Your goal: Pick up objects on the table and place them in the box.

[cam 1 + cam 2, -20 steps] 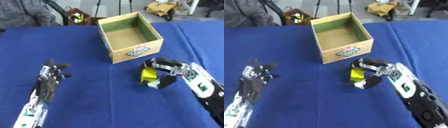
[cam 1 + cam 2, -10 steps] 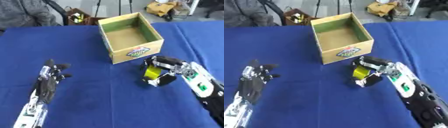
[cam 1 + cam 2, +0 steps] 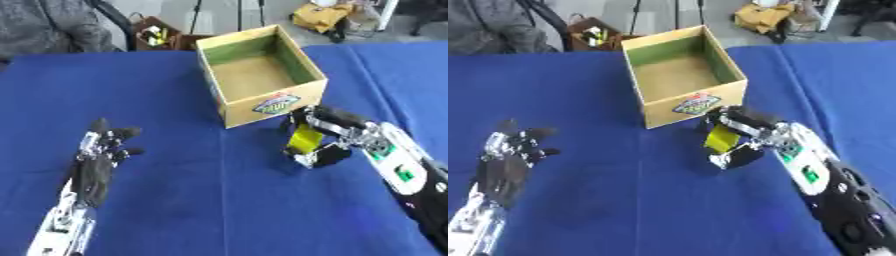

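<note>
An open wooden box [image 3: 261, 75] with a green inside and a logo on its front stands at the middle back of the blue table. Just in front of its right corner, my right hand [image 3: 337, 135] is curled round a small yellow object [image 3: 304, 139], held a little above the cloth. The object's far side is hidden by the fingers. My left hand [image 3: 101, 152] is held open above the table at the left, fingers spread and pointing to the right, holding nothing.
The blue table [image 3: 201, 200] stretches wide in front and to the left. Beyond its far edge are a seated person [image 3: 48, 25], a brown bag [image 3: 153, 34], tripod legs and a yellow bag [image 3: 319, 17] on the floor.
My right hand with the yellow object has shifted slightly toward the box. The left hand has stayed still.
</note>
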